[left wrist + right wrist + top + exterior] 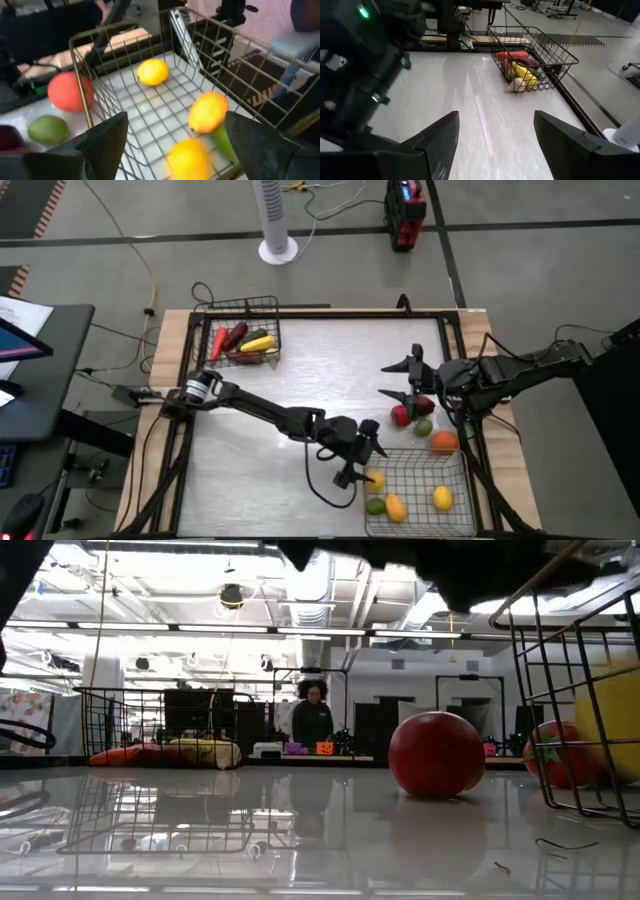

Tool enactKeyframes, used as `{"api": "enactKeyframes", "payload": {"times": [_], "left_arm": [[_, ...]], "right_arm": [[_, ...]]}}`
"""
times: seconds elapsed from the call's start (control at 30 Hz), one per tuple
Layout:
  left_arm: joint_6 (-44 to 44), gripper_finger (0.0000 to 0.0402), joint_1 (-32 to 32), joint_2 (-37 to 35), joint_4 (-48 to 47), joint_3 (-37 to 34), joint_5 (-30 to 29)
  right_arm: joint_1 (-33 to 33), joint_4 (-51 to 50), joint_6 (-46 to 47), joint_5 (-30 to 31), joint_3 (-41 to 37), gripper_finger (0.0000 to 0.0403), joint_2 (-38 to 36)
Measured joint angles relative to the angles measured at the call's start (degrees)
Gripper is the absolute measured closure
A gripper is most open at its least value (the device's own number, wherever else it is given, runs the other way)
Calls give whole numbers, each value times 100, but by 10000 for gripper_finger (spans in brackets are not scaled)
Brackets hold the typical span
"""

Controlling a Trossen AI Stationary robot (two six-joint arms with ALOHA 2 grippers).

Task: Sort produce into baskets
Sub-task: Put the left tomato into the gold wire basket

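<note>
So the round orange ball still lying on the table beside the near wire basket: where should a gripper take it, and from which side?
Probably from straight above, fingers closing across the round orange ball at its widest middle. It is a smooth sphere, so no side grips better, but the dark wire basket sits right beside it and a small green ball lies close by. The open left gripper is nearest; set its fingers on the sides away from both.

Red ball (436, 753) beside basket (560, 690); person (313, 716) behind.

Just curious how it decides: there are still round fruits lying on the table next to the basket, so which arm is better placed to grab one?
Probably the right. Its open right gripper hovers right by the red ball, while the open left gripper sits over the near basket.
</note>
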Motion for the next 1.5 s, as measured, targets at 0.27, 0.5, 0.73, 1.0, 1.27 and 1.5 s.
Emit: {"api": "enactKeyframes", "payload": {"times": [0.27, 0.5, 0.73, 1.0, 1.27, 1.5], "left_arm": [[324, 90, -15, -559, -1451, 19, -373], [-13, 124, -147, -1339, -1082, -1373, -1268], [-936, 140, -225, -1883, 382, -3034, -2724], [-1489, 105, -268, -1485, 496, -3133, -2523], [-2057, 58, -456, -1118, 448, -3131, -3251], [-2281, 55, -517, -687, 834, -3063, -3384]], "right_arm": [[-2, -259, 259, 4, 0, 117, -2], [-2, -338, 418, 4, 4, 117, 83], [-15, -407, 553, 0, 4, 117, 449], [-310, -621, 647, -974, 4, 117, 1419], [-378, -528, 403, -1489, 4, 117, 2470], [-376, 160, 81, -1824, 4, 117, 3372]]}}
